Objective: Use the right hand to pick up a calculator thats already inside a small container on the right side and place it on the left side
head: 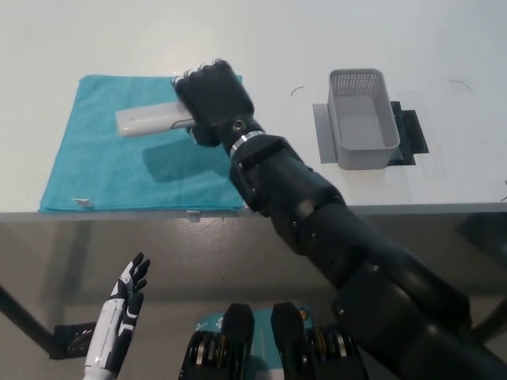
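My black right hand (210, 101) is shut on a pale grey calculator (150, 119), holding it by its right end above the teal cloth (103, 170) on the table's left side. A shadow of the calculator falls on the cloth just below it, so it hangs a little above the fabric. The small grey perforated container (362, 120) stands on the right with nothing visible inside. My white left hand (119, 310) rests low at the lower left, below the table edge, fingers apart.
The container sits on a dark mat (410, 127). The table's front edge (317, 210) runs across the middle of the view. A few thin dark marks lie on the white tabletop near the container.
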You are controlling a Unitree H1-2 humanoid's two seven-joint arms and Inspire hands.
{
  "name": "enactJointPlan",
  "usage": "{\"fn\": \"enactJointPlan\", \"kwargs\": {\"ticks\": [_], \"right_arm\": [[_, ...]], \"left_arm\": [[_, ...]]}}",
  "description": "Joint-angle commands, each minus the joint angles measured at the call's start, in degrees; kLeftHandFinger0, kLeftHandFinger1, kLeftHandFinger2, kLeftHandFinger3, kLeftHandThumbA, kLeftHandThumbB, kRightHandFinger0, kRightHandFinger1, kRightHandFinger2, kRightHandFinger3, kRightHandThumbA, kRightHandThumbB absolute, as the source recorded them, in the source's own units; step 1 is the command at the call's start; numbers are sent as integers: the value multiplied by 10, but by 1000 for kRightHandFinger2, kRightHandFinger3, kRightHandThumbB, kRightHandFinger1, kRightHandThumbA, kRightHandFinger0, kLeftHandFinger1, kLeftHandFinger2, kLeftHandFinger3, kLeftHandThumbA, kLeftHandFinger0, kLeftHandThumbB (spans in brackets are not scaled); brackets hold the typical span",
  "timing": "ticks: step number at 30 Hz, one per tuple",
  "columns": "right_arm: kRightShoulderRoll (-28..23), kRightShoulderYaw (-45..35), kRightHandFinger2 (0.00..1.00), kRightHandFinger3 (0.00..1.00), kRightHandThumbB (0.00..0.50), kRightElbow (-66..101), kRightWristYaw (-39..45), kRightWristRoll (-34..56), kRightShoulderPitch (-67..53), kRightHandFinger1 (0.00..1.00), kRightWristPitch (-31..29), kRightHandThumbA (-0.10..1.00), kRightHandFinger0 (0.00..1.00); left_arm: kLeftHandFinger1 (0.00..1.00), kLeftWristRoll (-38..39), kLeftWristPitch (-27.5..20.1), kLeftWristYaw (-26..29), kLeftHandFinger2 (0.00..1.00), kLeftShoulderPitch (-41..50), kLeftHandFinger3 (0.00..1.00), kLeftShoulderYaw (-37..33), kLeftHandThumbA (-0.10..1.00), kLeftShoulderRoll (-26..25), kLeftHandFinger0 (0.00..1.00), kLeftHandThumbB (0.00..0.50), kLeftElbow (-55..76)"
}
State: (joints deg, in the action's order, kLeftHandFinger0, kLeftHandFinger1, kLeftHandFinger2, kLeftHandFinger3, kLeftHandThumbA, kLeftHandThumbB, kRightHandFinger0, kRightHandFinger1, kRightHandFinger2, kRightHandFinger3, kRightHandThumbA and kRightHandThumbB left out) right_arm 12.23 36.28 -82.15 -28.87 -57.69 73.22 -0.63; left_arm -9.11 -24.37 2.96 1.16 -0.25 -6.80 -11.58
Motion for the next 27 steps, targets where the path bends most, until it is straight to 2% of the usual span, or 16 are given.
{"fn": "enactJointPlan", "kwargs": {"ticks": [1,5,7,9,11,14,15,16,17,18,19,20,21,22,23,27], "right_arm": [[22,-14,126,508,327,0,26,45,53,0,25,-100,0],[34,-24,56,498,378,-6,42,63,49,0,43,-100,0],[36,-24,39,498,377,-7,43,67,42,0,44,-100,0],[40,-17,53,536,338,-10,60,66,37,0,55,-100,0],[42,-16,3,550,361,-11,66,71,31,0,59,-100,0],[41,-19,47,562,342,-12,73,81,25,0,61,-100,0],[39,-18,91,587,329,-13,77,83,22,3,62,-100,0],[34,-16,65,567,317,-13,72,83,17,0,61,-100,0],[29,-21,341,743,242,-14,76,91,12,156,63,33,74],[27,-21,669,1000,280,-15,82,93,9,230,73,243,105],[28,-20,746,1000,296,-15,85,95,7,254,79,303,110],[27,-26,1000,1000,388,-15,86,103,6,546,81,466,284],[26,-34,1000,1000,385,-15,87,113,5,707,82,507,348],[24,-37,1000,1000,403,-15,94,119,5,1000,80,603,615],[20,-41,1000,1000,463,-14,103,123,9,1000,80,701,1000],[17,-47,1000,1000,495,-14,122,133,17,1000,81,805,1000]], "left_arm": [[1000,-11,-26,22,1000,8,1000,-9,1000,-3,1000,0,13],[1000,-19,-26,27,1000,9,1000,-13,1000,-4,1000,0,14],[1000,-23,-26,30,1000,14,1000,-17,1000,-4,1000,0,16],[1000,-20,-26,27,1000,18,1000,-19,1000,-5,1000,0,17],[1000,-11,-26,22,1000,20,1000,-20,1000,-5,1000,0,19],[1000,-16,-26,25,1000,21,1000,-22,1000,-8,1000,0,20],[1000,-19,-26,27,1000,21,1000,-23,1000,-8,1000,0,19],[1000,-21,-26,28,1000,21,1000,-22,1000,-8,1000,0,20],[1000,-20,-26,29,1000,21,1000,-24,1000,-8,1000,0,20],[1000,-18,-26,28,1000,23,1000,-25,1000,-9,1000,0,22],[1000,-17,-26,27,1000,25,1000,-26,1000,-10,1000,0,24],[1000,-17,-26,28,1000,25,1000,-26,1000,-10,1000,0,24],[1000,-17,-26,28,1000,25,1000,-27,1000,-10,1000,0,24],[1000,-16,-26,28,1000,25,1000,-27,1000,-10,1000,0,24],[1000,-9,-26,26,1000,24,1000,-27,1000,-10,1000,0,22],[1000,-12,-26,27,1000,24,1000,-29,1000,-10,1000,0,21]]}}
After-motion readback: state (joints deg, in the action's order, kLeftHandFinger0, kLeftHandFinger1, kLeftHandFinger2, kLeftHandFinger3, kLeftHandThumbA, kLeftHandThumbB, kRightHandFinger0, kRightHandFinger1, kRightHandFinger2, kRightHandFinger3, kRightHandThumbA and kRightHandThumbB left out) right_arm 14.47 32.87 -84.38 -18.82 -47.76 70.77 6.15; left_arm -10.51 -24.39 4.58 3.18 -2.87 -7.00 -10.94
